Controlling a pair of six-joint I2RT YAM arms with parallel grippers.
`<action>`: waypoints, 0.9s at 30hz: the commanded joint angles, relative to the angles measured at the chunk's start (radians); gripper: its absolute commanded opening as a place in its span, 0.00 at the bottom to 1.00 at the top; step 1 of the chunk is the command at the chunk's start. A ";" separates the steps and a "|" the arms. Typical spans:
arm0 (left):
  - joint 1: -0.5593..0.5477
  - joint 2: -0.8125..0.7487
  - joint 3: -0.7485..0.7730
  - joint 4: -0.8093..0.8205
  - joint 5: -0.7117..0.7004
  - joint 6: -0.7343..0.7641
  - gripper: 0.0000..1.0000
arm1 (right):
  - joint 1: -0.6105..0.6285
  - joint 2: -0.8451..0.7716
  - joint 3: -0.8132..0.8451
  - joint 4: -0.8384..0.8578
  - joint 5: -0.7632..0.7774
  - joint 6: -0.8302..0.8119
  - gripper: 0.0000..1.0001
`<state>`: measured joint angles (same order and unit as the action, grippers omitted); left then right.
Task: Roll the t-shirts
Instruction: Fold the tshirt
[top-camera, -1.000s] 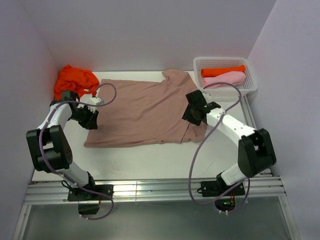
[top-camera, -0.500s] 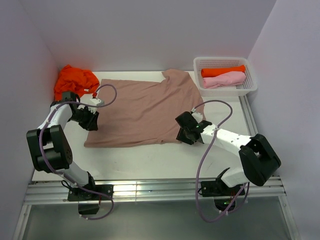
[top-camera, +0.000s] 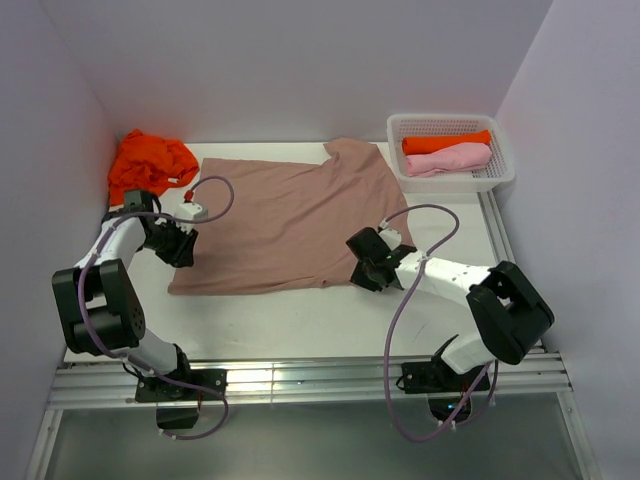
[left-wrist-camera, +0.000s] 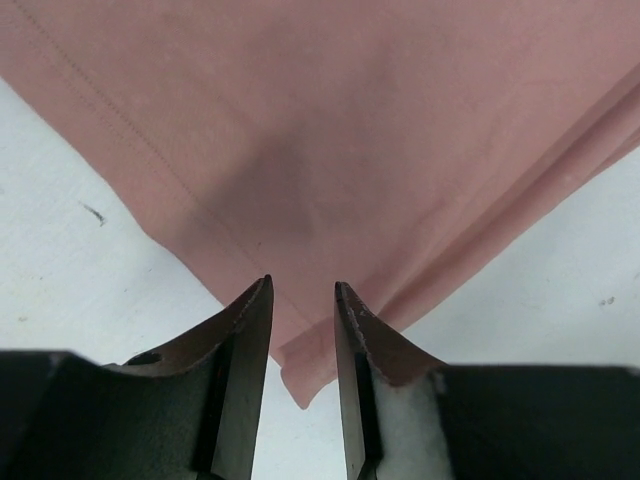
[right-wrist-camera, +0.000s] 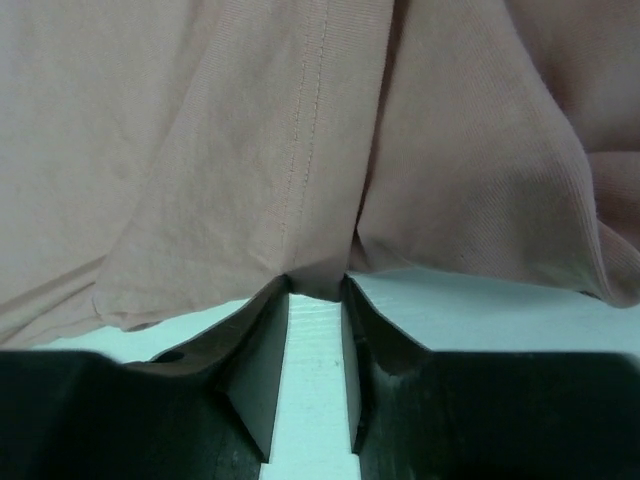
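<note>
The left arm folds in low at the table's left. The left gripper straddles the near left corner of the dusty pinkish-brown cotton t-shirt, its jaws slightly parted. The shirt lies flat across the white table.

The right arm stretches low across the table. The right gripper has its jaws narrowly apart, fingertips meeting the shirt's near right hem.

A second ago the right gripper hung higher, over the shirt's right side. It has since dropped to the near hem, while the left arm has barely shifted.
</note>
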<state>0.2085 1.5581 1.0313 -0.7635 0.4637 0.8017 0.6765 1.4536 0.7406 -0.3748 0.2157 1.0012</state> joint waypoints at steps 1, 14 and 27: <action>0.008 -0.062 -0.016 0.052 -0.026 -0.027 0.37 | 0.008 0.010 0.003 0.033 0.014 0.013 0.26; 0.051 -0.061 -0.004 0.055 -0.060 -0.042 0.35 | 0.006 0.137 0.308 -0.085 0.039 -0.093 0.07; 0.098 0.008 0.006 0.067 -0.106 -0.039 0.44 | -0.061 0.386 0.602 -0.113 0.003 -0.188 0.42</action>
<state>0.2901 1.5509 1.0183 -0.7044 0.3645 0.7647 0.6365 1.8484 1.2919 -0.4553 0.1947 0.8471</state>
